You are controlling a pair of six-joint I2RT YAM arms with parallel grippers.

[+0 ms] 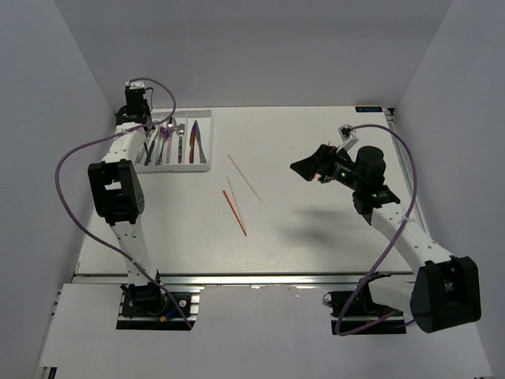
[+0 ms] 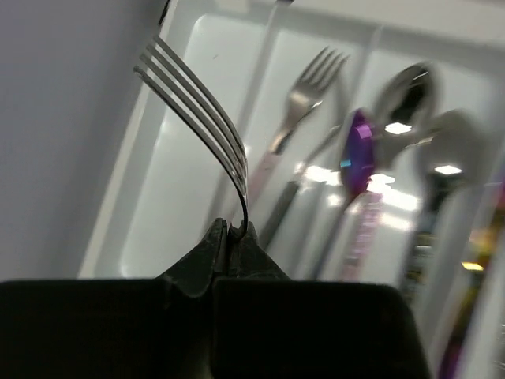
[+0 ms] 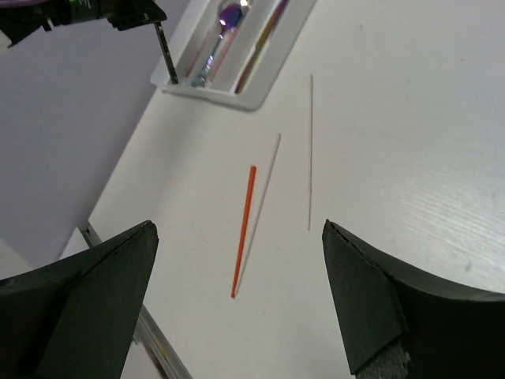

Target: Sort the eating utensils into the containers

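My left gripper is shut on the thin handle of a silver fork, held over the left slots of the white tray. The tray holds another fork, an iridescent purple spoon and silver spoons. In the top view the left gripper is above the tray at the back left. My right gripper is open and empty, raised over the table. Below it lie a red chopstick and two pale chopsticks.
The chopsticks lie mid-table, between the tray and the right arm. Grey walls close in the left, back and right sides. The left arm's purple cable loops over the left table edge.
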